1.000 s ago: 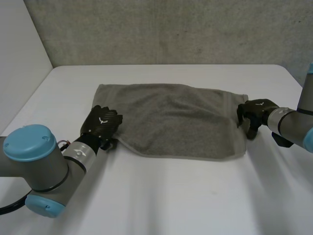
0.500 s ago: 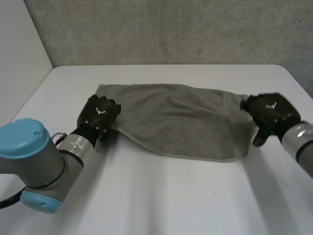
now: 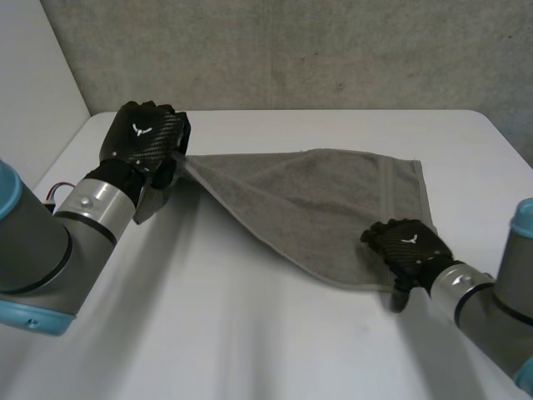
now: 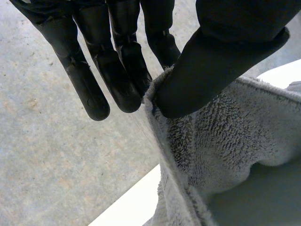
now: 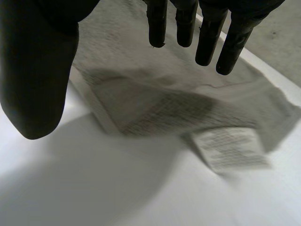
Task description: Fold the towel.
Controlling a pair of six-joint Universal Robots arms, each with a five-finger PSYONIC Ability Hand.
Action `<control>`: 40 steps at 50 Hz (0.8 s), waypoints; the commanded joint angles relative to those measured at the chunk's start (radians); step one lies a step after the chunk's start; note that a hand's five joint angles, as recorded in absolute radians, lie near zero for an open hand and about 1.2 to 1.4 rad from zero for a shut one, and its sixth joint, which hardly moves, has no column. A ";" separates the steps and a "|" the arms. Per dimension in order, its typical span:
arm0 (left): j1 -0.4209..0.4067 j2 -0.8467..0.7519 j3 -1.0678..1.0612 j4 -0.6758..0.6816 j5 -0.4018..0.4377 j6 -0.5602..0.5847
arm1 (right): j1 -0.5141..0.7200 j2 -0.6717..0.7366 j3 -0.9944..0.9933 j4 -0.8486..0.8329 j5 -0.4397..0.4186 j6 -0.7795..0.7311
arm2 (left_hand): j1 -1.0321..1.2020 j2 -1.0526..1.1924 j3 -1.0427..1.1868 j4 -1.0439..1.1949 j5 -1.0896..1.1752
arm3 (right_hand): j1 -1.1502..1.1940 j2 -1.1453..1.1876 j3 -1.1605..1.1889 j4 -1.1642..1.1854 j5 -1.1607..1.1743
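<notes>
The grey towel lies across the white table, its left end pulled up off the surface. My left hand is raised at the far left and shut on that left corner. In the left wrist view the thumb pinches the towel's hem against the fingers. My right hand hovers at the towel's near right corner, open. In the right wrist view its fingers are straight and apart from the thumb, holding nothing, above the towel and its white label.
A grey concrete wall stands behind the table's far edge, and a white wall lies to the left. Bare table surface stretches along the front, in front of the towel.
My left hand has lifted the towel's left corner almost straight up. My right hand has let go of the right edge, opened, and moved nearer to the near right corner.
</notes>
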 commanded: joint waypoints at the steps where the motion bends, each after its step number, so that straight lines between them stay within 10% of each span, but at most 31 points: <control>1: -0.015 -0.001 0.068 -0.039 -0.049 -0.002 | 0.088 0.035 -0.036 -0.024 -0.001 0.195 | 0.237 0.179 0.179 0.178 0.197 | -0.058 -0.075 -0.068 -0.088 -0.065; 16: -0.024 0.022 0.102 -0.059 -0.066 -0.036 | 0.182 0.104 -0.094 -0.139 0.098 0.278 | 0.237 0.179 0.179 0.178 0.197 | -0.018 -0.035 -0.028 -0.048 -0.025; 40: 0.017 0.024 0.091 -0.060 -0.066 -0.084 | 0.109 0.101 -0.093 -0.156 0.219 0.158 | 0.237 0.179 0.179 0.178 0.197 | 0.716 0.699 0.706 0.686 0.708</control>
